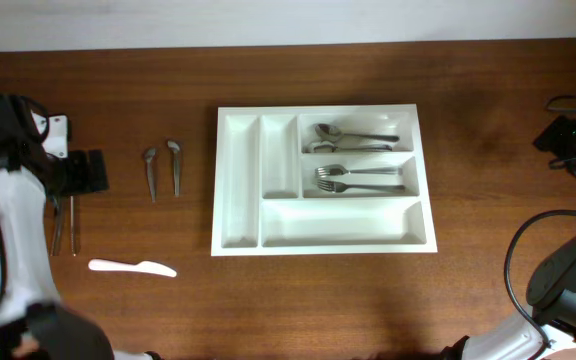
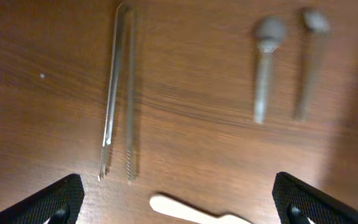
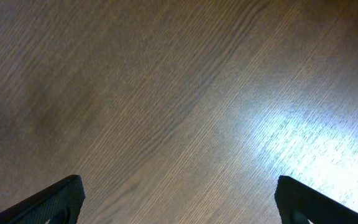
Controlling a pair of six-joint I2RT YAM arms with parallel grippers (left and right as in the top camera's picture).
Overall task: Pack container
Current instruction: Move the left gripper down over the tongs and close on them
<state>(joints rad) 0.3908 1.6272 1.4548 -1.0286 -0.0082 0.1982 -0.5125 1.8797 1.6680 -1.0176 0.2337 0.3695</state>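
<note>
The white five-compartment container (image 1: pixel 239 180) lies mid-table. Its upper right compartment holds metal spoons (image 1: pixel 353 137) and the one below holds forks (image 1: pixel 358 178); the other compartments are bare. Left of it on the wood lie two small metal spoons (image 1: pixel 163 170), two slim metal chopsticks (image 1: pixel 65 225) and a white plastic knife (image 1: pixel 133 267). My left gripper (image 1: pixel 88 172) hovers open above them. The left wrist view shows the slim chopsticks (image 2: pixel 118 93), the spoons (image 2: pixel 266 62) and the white knife (image 2: pixel 191 210) under the open gripper (image 2: pixel 179 205). My right gripper (image 3: pixel 179 202) is open over bare wood.
The right gripper (image 1: pixel 566 135) sits at the far right table edge beside black cables. The brown wooden table (image 1: pixel 298 300) ends at a pale wall along the top of the overhead view.
</note>
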